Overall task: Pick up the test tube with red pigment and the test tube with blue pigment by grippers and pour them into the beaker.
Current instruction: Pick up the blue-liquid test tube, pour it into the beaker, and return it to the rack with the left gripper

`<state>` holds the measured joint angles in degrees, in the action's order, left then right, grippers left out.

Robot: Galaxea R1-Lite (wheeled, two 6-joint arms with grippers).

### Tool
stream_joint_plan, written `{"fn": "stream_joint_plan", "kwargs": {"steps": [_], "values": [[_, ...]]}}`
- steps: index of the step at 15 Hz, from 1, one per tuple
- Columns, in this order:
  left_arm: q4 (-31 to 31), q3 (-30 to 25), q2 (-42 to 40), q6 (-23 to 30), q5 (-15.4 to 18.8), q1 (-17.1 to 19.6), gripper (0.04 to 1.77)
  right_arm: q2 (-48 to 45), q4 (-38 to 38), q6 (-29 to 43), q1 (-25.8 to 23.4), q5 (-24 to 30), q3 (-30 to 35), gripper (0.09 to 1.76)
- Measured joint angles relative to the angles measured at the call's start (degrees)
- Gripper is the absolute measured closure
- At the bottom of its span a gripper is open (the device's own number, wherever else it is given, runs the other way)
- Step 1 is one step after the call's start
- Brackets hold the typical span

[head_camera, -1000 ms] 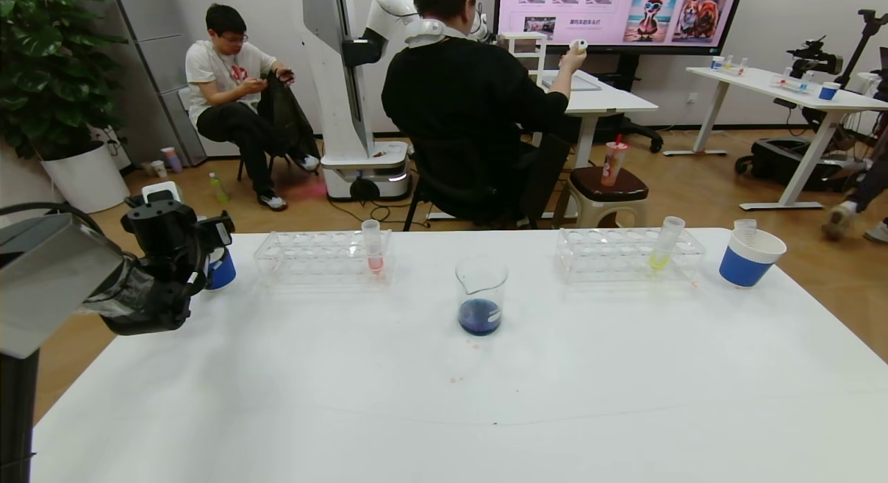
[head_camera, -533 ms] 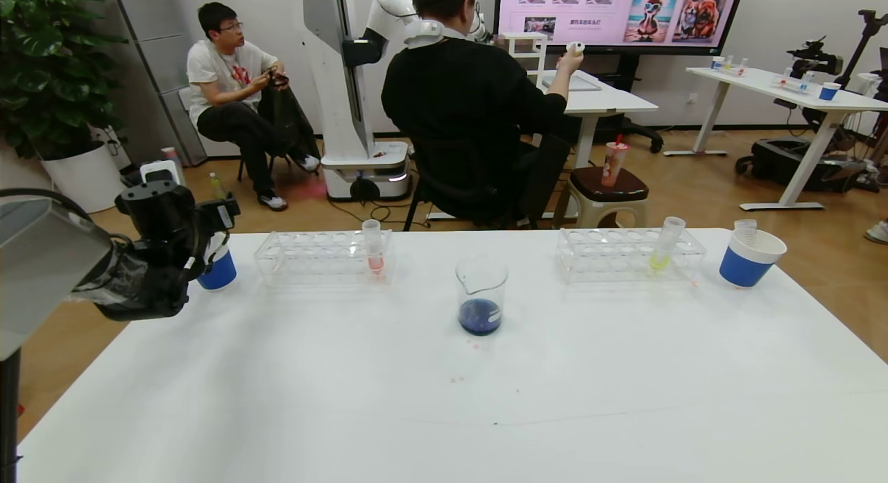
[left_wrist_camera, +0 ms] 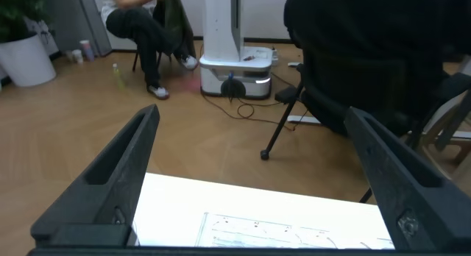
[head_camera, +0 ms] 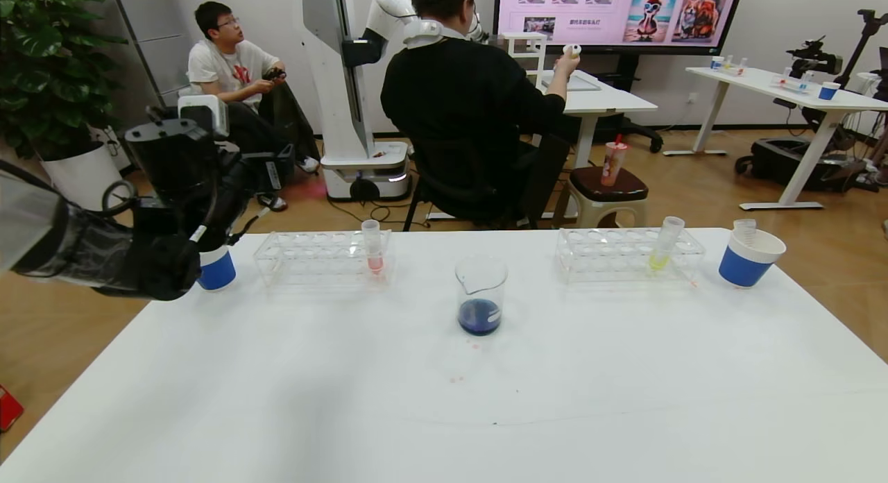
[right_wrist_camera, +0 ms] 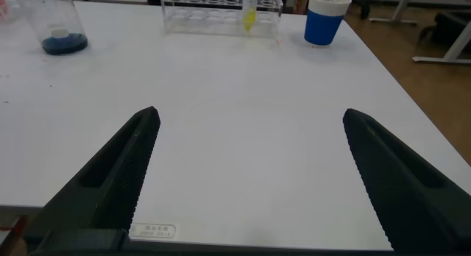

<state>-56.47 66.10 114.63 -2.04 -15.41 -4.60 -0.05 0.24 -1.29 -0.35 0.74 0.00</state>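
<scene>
beaker (head_camera: 481,295) at bench (head_camera: 444,400) centre holds dark blue liquid; pouring looks done. left claw (left_wrist_camera: 250,182), released, at far left corner: lift clear of the rack (head_camera: 322,257). right claw (right_wrist_camera: 250,175) released.

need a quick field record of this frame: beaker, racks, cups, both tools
beaker: table centre, upright, dark blue liquid at the bottom
left rack: one tube of pale pink-red liquid
right rack: one tube of yellow-green liquid
left cup: blue and white, behind the left arm
right cup: blue and white, with an empty tube standing in it
left tool: open, empty, raised over the table's far left edge
right tool: open, empty, above bare table near the robot
spills: small pink spots in front of the beaker
</scene>
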Motion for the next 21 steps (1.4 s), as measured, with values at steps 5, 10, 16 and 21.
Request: {"fn": "stream_joint_plan", "kwargs": {"steps": [5,10,16,21], "values": [[7.35,-8.28,-19.32,-5.60,3.64,-0.61,0.06,0.00,0.02,0.00,0.02,0.00,0.00,0.11],[26.39,-14.07,-42.94,-7.46,4.12,0.50,0.06,0.00,0.02,0.00,0.00,0.00,0.00,0.11],[57.67,-16.26,-71.94,-7.58,4.30,0.63,0.06,0.00,0.02,0.00,0.00,-0.01,0.00,0.11],[71.35,-23.69,-92.72,-6.64,4.04,0.94,0.06,0.00,0.02,0.00,0.00,-0.04,0.00,0.11]]}}
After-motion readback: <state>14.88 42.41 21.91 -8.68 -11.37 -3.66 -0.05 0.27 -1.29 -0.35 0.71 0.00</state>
